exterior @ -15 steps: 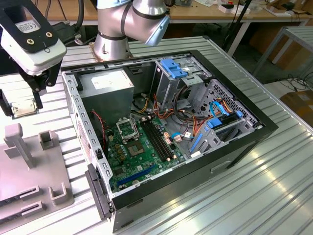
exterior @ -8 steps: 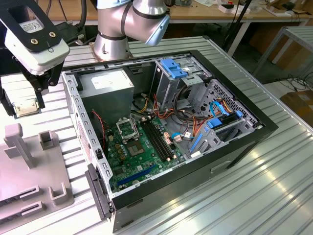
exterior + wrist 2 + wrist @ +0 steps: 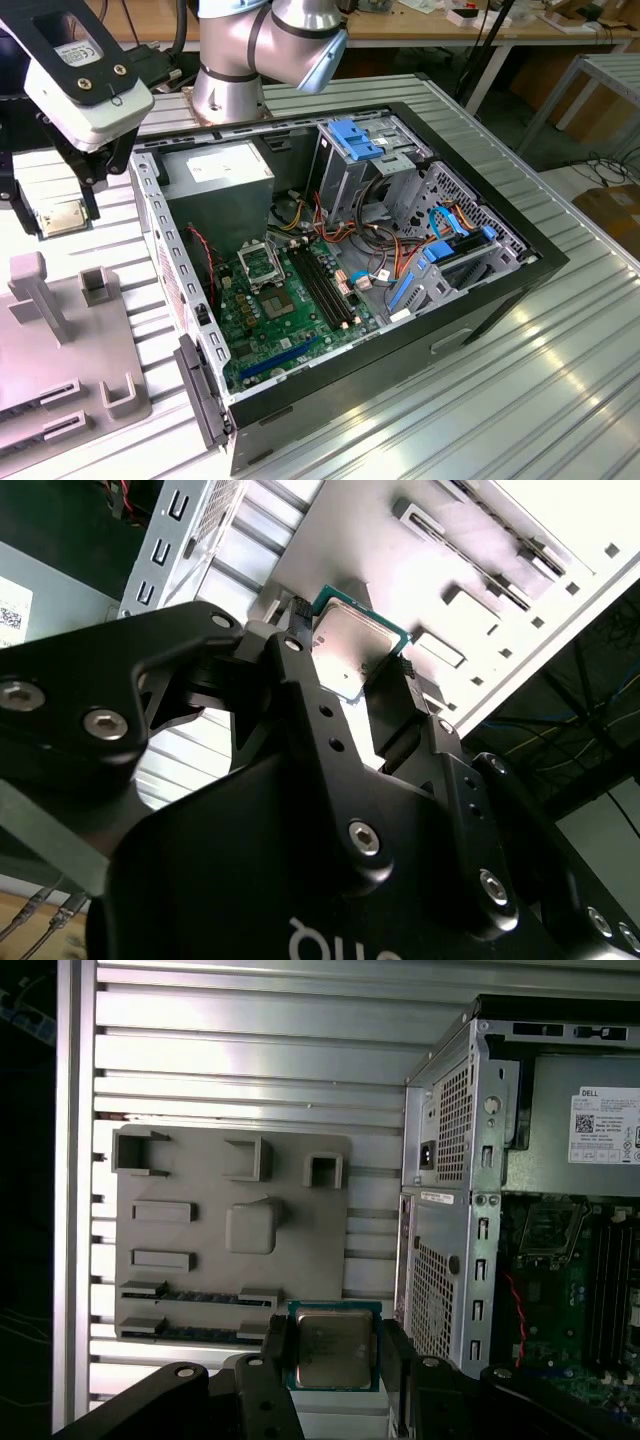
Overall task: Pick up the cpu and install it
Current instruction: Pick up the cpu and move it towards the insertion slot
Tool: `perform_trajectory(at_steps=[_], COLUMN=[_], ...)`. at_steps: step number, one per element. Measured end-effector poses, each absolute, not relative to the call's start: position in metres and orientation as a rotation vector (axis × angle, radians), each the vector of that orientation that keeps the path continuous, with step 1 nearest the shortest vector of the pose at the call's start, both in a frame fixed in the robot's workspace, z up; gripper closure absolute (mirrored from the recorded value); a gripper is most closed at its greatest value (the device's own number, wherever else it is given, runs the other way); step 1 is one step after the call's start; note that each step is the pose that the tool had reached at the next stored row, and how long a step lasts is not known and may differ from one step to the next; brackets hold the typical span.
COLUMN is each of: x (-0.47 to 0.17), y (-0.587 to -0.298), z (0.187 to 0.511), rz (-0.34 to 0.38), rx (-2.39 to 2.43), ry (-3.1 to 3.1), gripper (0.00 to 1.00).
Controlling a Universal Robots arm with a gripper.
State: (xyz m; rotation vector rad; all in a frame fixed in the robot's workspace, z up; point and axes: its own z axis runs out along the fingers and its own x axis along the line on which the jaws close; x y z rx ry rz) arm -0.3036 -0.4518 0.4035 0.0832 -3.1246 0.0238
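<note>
The cpu point(image 3: 58, 217), a thin silvery square with a green rim, is clamped between my gripper's point(image 3: 57, 214) black fingers point(image 3: 93, 196) at the exterior view's left, outside the computer case point(image 3: 500, 290). The first wrist view shows the cpu point(image 3: 333, 1346) flat between the two fingers point(image 3: 275, 1348), over the edge of the grey fixture plate point(image 3: 200, 1230). In the second wrist view its silvery top sits between the fingertips. The black metal-framed socket point(image 3: 262, 265) lies on the green motherboard point(image 3: 300, 320) inside the case, apart from the gripper; the first wrist view also catches the socket point(image 3: 548, 1230).
The open case lies on a ribbed metal table point(image 3: 520, 400). Inside are a grey power supply point(image 3: 225, 170), blue drive brackets point(image 3: 355, 138), coloured cables point(image 3: 380, 240) and memory slots point(image 3: 325, 290). The grey fixture plate point(image 3: 60, 340) has raised blocks. The arm's base point(image 3: 235, 70) stands behind the case.
</note>
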Motion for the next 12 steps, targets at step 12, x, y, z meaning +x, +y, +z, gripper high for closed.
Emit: perform_trajectory(at_steps=[12], x=[-0.2973], y=[-0.4518], z=[0.4035], rz=[0.024], rx=[0.083], ry=[-3.125], gripper=[0.53])
